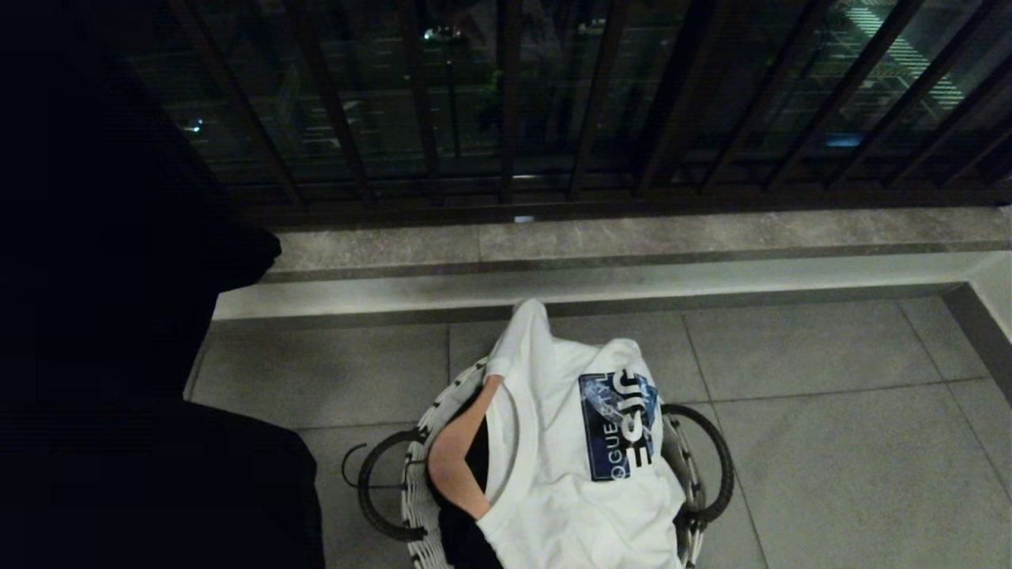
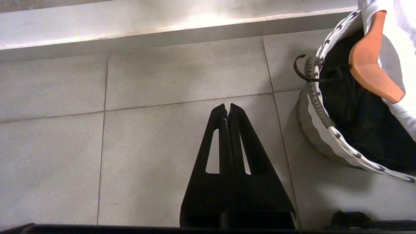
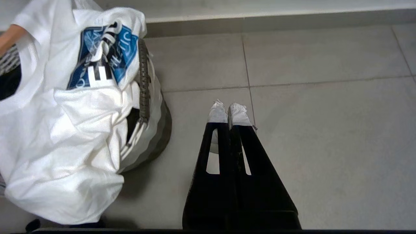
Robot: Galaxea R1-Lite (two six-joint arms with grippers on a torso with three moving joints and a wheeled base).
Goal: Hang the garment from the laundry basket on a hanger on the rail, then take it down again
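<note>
On the tiled balcony floor [image 1: 830,442], near the lower middle of the head view, sits the laundry basket [image 1: 419,474], with a white T-shirt [image 1: 569,474] heaped over it and spilling past its far rim toward the low stone kerb [image 1: 632,269]. At far left a large dark shape [image 1: 118,356] blocks the view; I cannot tell what it is. Beyond the kerb stand dark railing bars [image 1: 506,95]. Neither gripper appears in the head view.

The head and left wrist views show the hanger clearly: a wooden hanger [image 2: 370,65] lies in the basket under the shirt's neck, its black wire hook [image 2: 302,70] poking out over the basket's rim beside the grey loop handle [image 2: 313,87]. Dark cloth [image 2: 357,123] fills the basket beneath. The left gripper [image 2: 227,109] hangs over bare tile beside the basket, its 2 black fingers pressed together on nothing.

Only the right wrist view shows the shirt's blue-and-black printed panel [image 3: 104,55] up close and the cloth draping down the basket's outer wall. The right gripper [image 3: 229,110], its 2 fingertips [image 3: 217,113] wrapped in white tape, is also clenched empty, over tile on the basket's other side.
</note>
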